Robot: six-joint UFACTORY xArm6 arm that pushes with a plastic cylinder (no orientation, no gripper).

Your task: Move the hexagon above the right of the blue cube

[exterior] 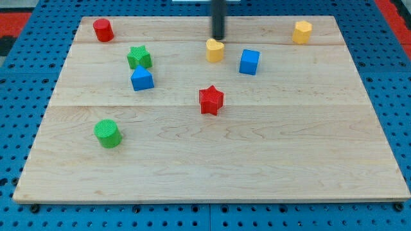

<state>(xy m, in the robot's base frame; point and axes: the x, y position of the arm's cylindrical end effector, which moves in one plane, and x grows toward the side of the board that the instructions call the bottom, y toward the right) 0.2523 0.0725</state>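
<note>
Your wooden board lies on a blue pegboard surface, and my tip sits near the view's top, just at 12 o'clock of a small yellow heart-like block (its shape is hard to read from here), close enough that you cannot tell whether the two touch. This arm ends in a plain dark rod, so there are no jaws to be apart or together. The yellow hexagon you are after stands near the board's top right corner, at roughly 2 o'clock from the blue cube and well apart from it. The blue cube itself sits just beside the yellow heart-like block, at about 4 o'clock of it. From the blue cube, look toward 8 o'clock and you find the red star near the board's middle. On the view's left, the green star stands touching or nearly touching a second blue block at its 6 o'clock. The red cylinder is up in the top left corner, and the green cylinder stands alone at the lower left.
</note>
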